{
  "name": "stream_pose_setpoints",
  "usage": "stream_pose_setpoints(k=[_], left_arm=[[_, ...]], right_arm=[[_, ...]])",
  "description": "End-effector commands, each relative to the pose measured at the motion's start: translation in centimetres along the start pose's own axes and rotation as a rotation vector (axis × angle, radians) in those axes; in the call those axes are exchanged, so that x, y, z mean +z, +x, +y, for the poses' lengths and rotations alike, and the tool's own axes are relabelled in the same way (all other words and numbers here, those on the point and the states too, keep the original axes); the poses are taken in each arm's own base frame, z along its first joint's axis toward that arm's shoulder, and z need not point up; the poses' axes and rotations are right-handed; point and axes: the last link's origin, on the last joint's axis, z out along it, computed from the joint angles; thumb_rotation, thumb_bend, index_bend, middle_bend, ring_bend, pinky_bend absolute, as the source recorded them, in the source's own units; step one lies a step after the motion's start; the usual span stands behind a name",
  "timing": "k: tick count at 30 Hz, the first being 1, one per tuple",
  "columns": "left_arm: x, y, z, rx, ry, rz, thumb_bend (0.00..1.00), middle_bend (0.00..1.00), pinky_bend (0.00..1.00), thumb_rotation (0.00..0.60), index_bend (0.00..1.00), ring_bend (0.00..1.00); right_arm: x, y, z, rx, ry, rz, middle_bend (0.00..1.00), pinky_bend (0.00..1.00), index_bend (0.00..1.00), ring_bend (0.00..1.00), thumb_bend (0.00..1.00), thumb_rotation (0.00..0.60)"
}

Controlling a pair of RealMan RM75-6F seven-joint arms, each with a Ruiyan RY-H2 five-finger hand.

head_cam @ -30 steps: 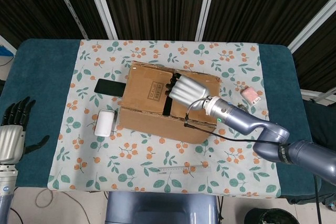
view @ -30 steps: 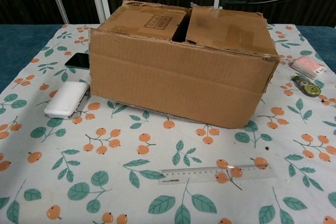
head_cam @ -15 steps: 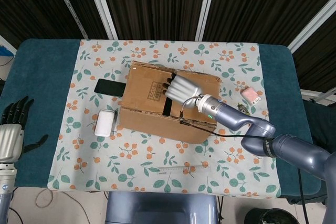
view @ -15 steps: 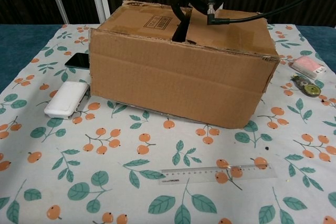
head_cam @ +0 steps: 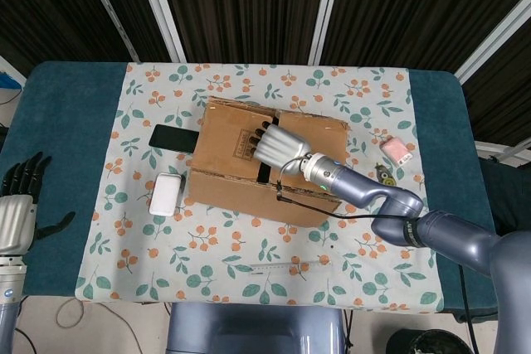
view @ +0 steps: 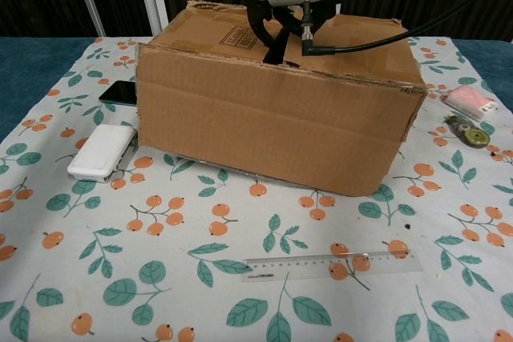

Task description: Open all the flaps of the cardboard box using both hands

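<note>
Phone [head_cam: 173,137] and case [head_cam: 165,195] left of box [head_cam: 249,172] (ruler [view: 333,266] in front)

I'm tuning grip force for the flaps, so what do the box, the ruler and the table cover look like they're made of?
Cardboard box: brown corrugated cardboard, matte, with ragged flap edges. Ruler: probably clear plastic, since the print shows through. Table cover: seemingly woven cloth, matte, printed with leaves and oranges.

Head view: high, looking steeply down, whole table [head_cam: 75,97]. Chest view: low, near edge, facing far side. Shared: cardboard box [head_cam: 241,184], ruler [view: 333,265].
</note>
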Motion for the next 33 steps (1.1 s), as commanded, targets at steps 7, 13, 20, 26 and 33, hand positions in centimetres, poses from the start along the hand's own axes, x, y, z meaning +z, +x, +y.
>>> stream_pose_setpoints(k=[7,13,20,26,33], left_arm=[[0.1,0.0,-0.1,-0.011,0.007,-0.002,0.15,0.0,0.03,0.6,0.0,0.0],[0.0,0.0,0.1,-0.018,0.004,-0.008,0.15,0.0,0.03,0.6,0.0,0.0],[-0.1,0.0,0.2,-0.034,0.009,-0.014,0.15,0.0,0.03,0.6,0.0,0.0],[0.0,0.1,0.2,-0.039,0.01,-0.015,0.15,0.0,0.03,0.6,0.0,0.0],[-0.1,0.0,0.2,-0.044,0.013,-0.021,0.15,0.0,0.03,0.6,0.0,0.0]], right_arm=[[-0.3,-0.5,0.4,-0.094,0.006,-0.013,0.27,0.29,0.49,0.26,1.0,0.6],[-1.0,-0.4,0.9,-0.131,-0.003,-0.017,0.26,0.29,0.54,0.26,1.0,0.6],[-1.5,0.1,1.4,-0.187,-0.005,-0.022,0.26,0.29,0.58,0.26,1.0,0.6],[-2.1,0.5,1.8,-0.235,-0.006,-0.025,0.26,0.28,0.6,0.26,1.0,0.6],[-2.5,1.7,2.4,-0.271,-0.018,-0.009,0.26,0.28,0.6,0.26,1.0,0.6]])
